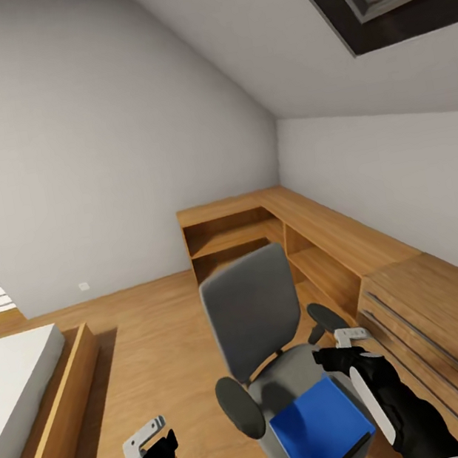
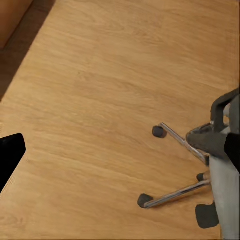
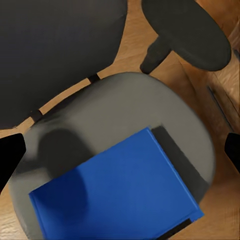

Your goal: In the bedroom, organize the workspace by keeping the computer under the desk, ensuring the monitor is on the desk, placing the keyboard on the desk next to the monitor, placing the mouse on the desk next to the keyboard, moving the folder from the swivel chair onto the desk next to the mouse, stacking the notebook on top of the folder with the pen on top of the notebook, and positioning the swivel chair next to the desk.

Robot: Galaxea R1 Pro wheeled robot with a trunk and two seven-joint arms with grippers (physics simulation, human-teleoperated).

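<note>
Your folder (image 1: 322, 429) lies flat on the swivel chair (image 1: 253, 315) seat, not yet moved to any desk, with your right gripper (image 1: 346, 352) open and empty above it, left gripper (image 1: 150, 442) also open, idle.

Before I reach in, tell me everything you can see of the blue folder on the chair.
The folder is a bright blue rectangle with a plain, smooth cover, shut and lying flat on the grey padded seat of the swivel chair. It sits turned at an angle on the front part of the seat, away from the backrest. A dark strip shows along one edge in the right wrist view. Nothing lies on it. The right hand hovers above the seat beside it, not touching it.
</note>
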